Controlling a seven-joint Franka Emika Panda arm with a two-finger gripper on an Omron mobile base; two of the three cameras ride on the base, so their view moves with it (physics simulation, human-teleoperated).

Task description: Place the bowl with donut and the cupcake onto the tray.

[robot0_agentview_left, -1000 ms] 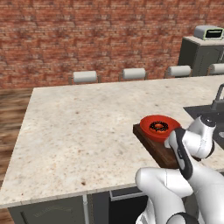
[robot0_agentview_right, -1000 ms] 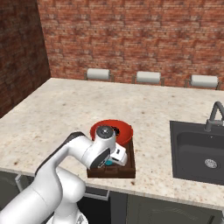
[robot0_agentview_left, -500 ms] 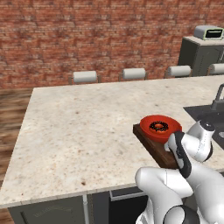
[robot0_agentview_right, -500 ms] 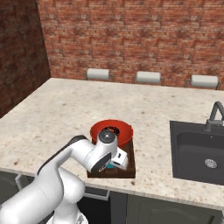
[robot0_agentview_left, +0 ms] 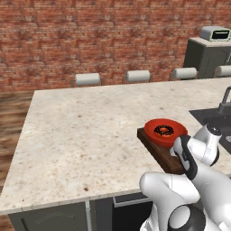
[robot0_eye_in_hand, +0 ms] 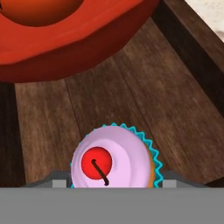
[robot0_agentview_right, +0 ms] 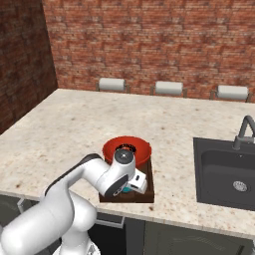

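Note:
The dark wooden tray [robot0_agentview_right: 150, 185] lies near the counter's front edge, and the red bowl [robot0_agentview_right: 127, 148] with the chocolate-iced donut [robot0_agentview_left: 163, 130] sits on its far half. My gripper [robot0_agentview_right: 131, 185] reaches down over the tray's near half, its jaws closed around the cupcake [robot0_agentview_right: 127, 190]. In the hand view the pink-frosted cupcake [robot0_eye_in_hand: 118, 153] with its cherry and teal wrapper sits between the fingers, low over the tray floor [robot0_eye_in_hand: 131, 96], with the bowl [robot0_eye_in_hand: 65, 39] just beyond it. From the left base view my own arm hides the hand and the tray's [robot0_agentview_left: 155, 149] near end.
A dark sink [robot0_agentview_right: 226, 174] with a faucet [robot0_agentview_right: 243, 130] is set into the counter right of the tray. Stool backs [robot0_agentview_right: 169, 88] line the far edge before a brick wall. The speckled counter [robot0_agentview_left: 85, 131] stretches wide to the left.
The hand has sunk slightly toward the tray's near half with the cupcake still in it. The bowl and tray have not moved.

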